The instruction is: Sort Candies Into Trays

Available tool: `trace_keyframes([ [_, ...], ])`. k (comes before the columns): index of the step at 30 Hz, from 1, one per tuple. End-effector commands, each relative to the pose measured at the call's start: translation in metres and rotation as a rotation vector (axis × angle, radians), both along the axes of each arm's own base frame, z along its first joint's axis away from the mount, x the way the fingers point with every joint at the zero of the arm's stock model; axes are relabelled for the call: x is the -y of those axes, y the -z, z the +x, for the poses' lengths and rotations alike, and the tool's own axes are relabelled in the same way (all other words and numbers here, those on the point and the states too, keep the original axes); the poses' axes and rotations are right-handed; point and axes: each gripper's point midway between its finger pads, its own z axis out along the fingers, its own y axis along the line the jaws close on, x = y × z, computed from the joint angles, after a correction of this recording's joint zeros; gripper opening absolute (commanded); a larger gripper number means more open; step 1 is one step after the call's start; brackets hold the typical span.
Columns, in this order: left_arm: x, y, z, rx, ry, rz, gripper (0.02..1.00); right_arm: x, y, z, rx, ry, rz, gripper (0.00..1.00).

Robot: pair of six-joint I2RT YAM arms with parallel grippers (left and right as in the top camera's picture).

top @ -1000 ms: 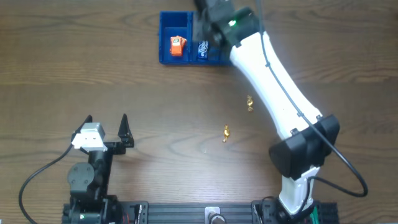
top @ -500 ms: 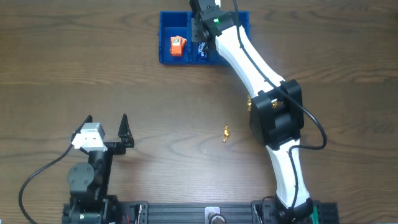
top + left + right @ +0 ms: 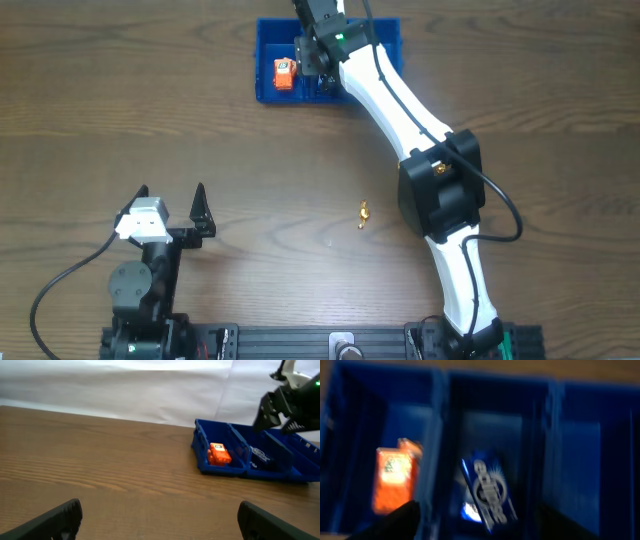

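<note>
- We are seeing the right end effector (image 3: 477, 511) hovering over the blue tray (image 3: 264, 40) at the 12 o'clock edge of the tabletop (image 3: 150, 110). Its two fingers are standing wide apart and gripping nothing.
- In its wrist view two blue-wrapped candies are lying in the tray's middle compartment, directly under the gap between the fingers. Two orange candies are sitting in the neighbouring compartment, at 9 o'clock of the blue ones in the top view.
- We are reading the sorting as partly done: four candies are in the tray, and small gold-wrapped candies are lying loose on the bare wood.
- The relation that matters for the coming move is this: in the top view one gold candy is lying between 5 and 6 o'clock of the right end effector, well apart from it and close beside that arm's own elbow.
- Its long axis seems to be running roughly 12 to 6 o'clock, though it is too small for us to be sure.
- The left end effector (image 3: 171, 195) is resting open and empty, well away at 9 o'clock of the gold candy.
- We are judging the right arm the likelier one for the pickup, since the candy is on its side of the middle.
</note>
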Motion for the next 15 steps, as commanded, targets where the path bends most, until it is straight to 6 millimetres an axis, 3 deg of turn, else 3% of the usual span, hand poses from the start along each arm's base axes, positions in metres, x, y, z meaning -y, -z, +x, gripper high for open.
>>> trace_keyframes([
  [1, 0.001, 0.016, -0.001, -0.051, 0.011, 0.018, 0.998, 0.031, -0.086, -0.032, 0.045, 0.044, 0.028, 0.827],
  [3, 0.001, 0.016, -0.001, -0.051, 0.011, 0.018, 0.998, 0.049, -0.107, -0.071, 0.035, 0.048, 0.028, 0.838],
  [5, 0.001, 0.016, -0.001, -0.051, 0.011, 0.018, 0.998, 0.059, -0.098, -0.105, -0.002, 0.076, 0.042, 0.838],
  [8, 0.001, 0.016, -0.001, -0.051, 0.011, 0.018, 0.998, 0.065, -0.050, -0.175, -0.127, 0.087, 0.067, 0.838],
  [10, 0.001, 0.016, -0.001, -0.051, 0.011, 0.018, 0.998, 0.064, 0.005, -0.226, -0.269, 0.088, 0.061, 0.836],
  [12, 0.001, 0.016, -0.001, -0.051, 0.011, 0.018, 0.998, 0.068, 0.041, -0.258, -0.372, 0.099, 0.030, 0.833],
  [15, 0.001, 0.016, -0.001, -0.051, 0.011, 0.018, 0.998, 0.079, 0.076, -0.289, -0.454, 0.117, 0.002, 0.831],
])
